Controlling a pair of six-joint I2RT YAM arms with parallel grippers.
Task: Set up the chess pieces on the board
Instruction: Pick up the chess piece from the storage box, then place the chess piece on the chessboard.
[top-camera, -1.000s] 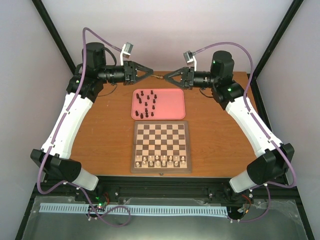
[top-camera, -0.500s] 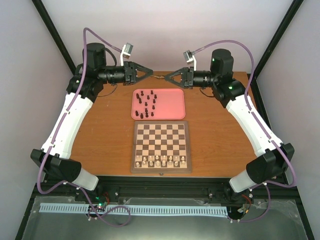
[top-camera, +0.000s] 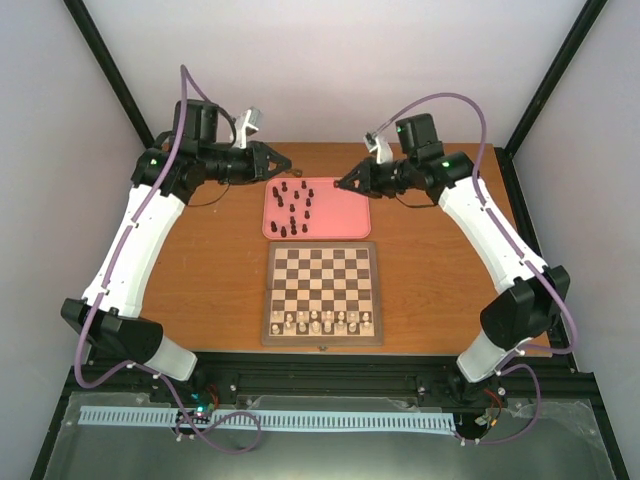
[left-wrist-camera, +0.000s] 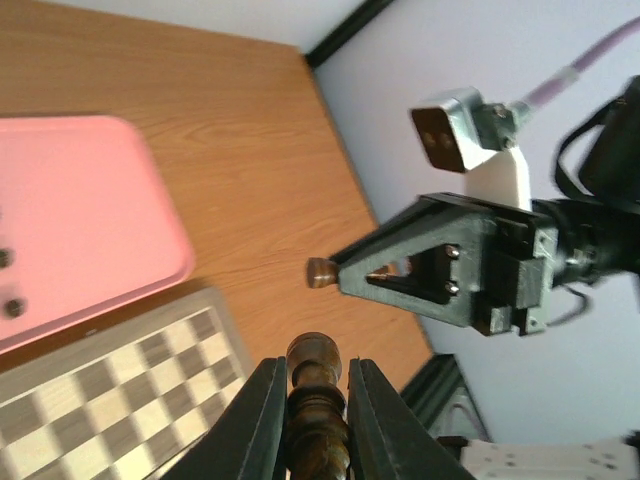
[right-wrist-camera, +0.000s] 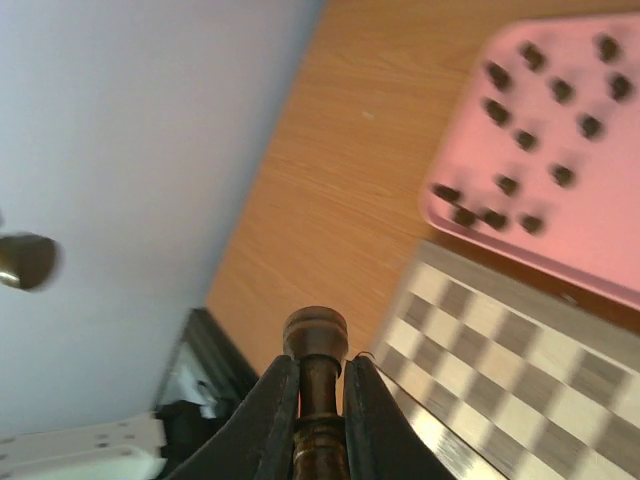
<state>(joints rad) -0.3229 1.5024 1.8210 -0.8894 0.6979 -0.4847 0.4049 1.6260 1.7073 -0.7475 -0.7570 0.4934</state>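
Note:
Several dark chess pieces (top-camera: 293, 200) stand in the left half of a pink tray (top-camera: 340, 215) behind the board (top-camera: 322, 275). My left gripper (top-camera: 287, 162) hovers over the tray's far left corner, shut on a dark turned piece (left-wrist-camera: 315, 395) that lies along its fingers. My right gripper (top-camera: 339, 184) hovers over the tray's far right part, shut on another dark piece (right-wrist-camera: 318, 345). The left wrist view shows the right gripper (left-wrist-camera: 338, 276) with its piece's tip sticking out. The right wrist view shows the dark pieces (right-wrist-camera: 520, 140), the tray (right-wrist-camera: 600, 250) and the board (right-wrist-camera: 520, 385).
Pale cream pieces (top-camera: 320, 320) fill the board's nearest row. The wooden table (top-camera: 215, 260) extends on both sides of the board. Black frame posts (top-camera: 120, 90) and pale walls close in the back and sides.
Both grippers have left their tip-to-tip position at the table's back edge. They have swung down and toward me, the left to the tray's far left corner, the right over its far right part.

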